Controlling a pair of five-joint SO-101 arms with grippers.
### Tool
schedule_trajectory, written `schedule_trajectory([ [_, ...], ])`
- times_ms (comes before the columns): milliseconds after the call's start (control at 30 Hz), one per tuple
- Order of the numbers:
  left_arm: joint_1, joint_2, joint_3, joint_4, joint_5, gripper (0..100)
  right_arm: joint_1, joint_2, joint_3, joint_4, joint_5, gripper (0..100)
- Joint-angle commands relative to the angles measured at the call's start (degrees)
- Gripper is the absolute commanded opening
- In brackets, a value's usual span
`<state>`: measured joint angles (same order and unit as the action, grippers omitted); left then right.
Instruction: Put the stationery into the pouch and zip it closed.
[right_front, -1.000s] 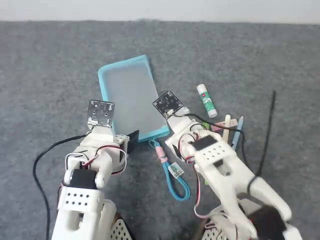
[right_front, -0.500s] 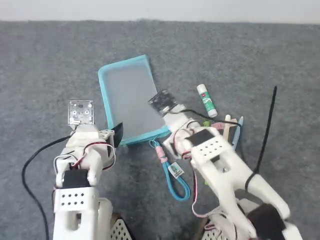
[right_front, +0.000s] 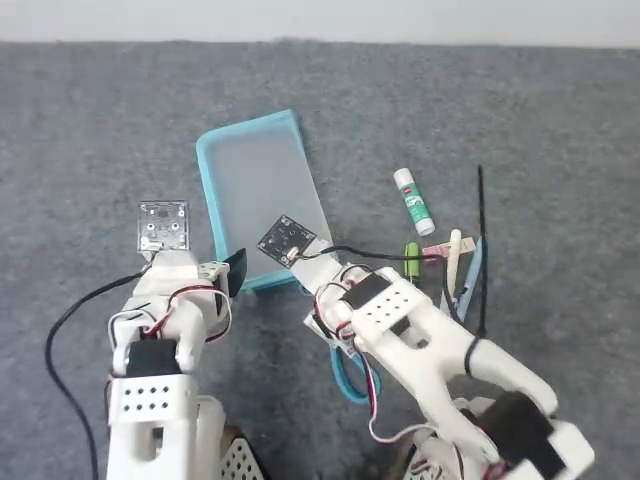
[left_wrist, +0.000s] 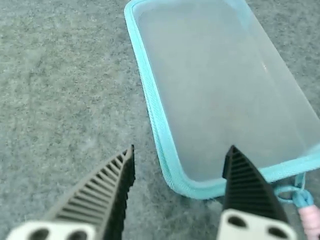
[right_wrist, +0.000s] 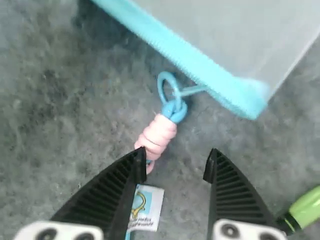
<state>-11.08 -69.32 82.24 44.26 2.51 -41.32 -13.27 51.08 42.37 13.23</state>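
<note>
Since a second ago the right gripper (right_wrist: 177, 155) has swung away from the pens (right_front: 454, 262) toward the near edge of the pouch (right_front: 262, 190). The left gripper (left_wrist: 181, 152) has shifted outward along that edge to the other near corner.

Now the right gripper is hovering with its fingers apart just over the pink pull (right_wrist: 157, 134). The pull is hanging from the zip by a knotted blue cord (right_wrist: 172, 97) and lying on the grey mat (right_front: 100, 120), with a paper tag (right_wrist: 145, 202) just beside it. The left gripper is waiting with its fingers spread too, straddling the pouch's corner from above.

The pouch is lying flat. Its zip is looking shut, though the teeth are too faint to be sure. The glue stick (right_front: 413, 201), green marker (right_front: 410, 254) and pens are all lying outside it, on the mat beside the right arm.

Opening the zip is probably the step in hand. The left fingers should be closing on the corner rim first, so the pouch is anchored. The right fingers should be coming down squarely on the pink pull, not on the thin cord or the tag. Because the cord is soft, slack will be running out before the slider starts moving. The pull should therefore be staying low and in line with the zip, without lifting the pouch.
</note>
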Motion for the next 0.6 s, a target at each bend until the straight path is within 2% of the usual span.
schedule_trajectory([
  [0, -0.26, 0.79, -1.01, -2.02, 0.53, 27, -0.57, 2.68, -3.08, -3.91, 0.44, 19.8],
  [200, -0.26, 0.79, -1.01, -2.02, 0.53, 27, -0.92, 1.8, -3.16, -5.23, -0.09, 19.8],
  [433, -0.18, 0.7, -1.01, -2.02, 0.53, 27, -0.75, -1.98, -2.99, -5.05, -16.97, 19.8],
  [567, -0.18, 0.7, -1.01, -2.02, 0.53, 27, -0.92, -2.07, -2.99, -5.05, -19.34, 19.8],
])
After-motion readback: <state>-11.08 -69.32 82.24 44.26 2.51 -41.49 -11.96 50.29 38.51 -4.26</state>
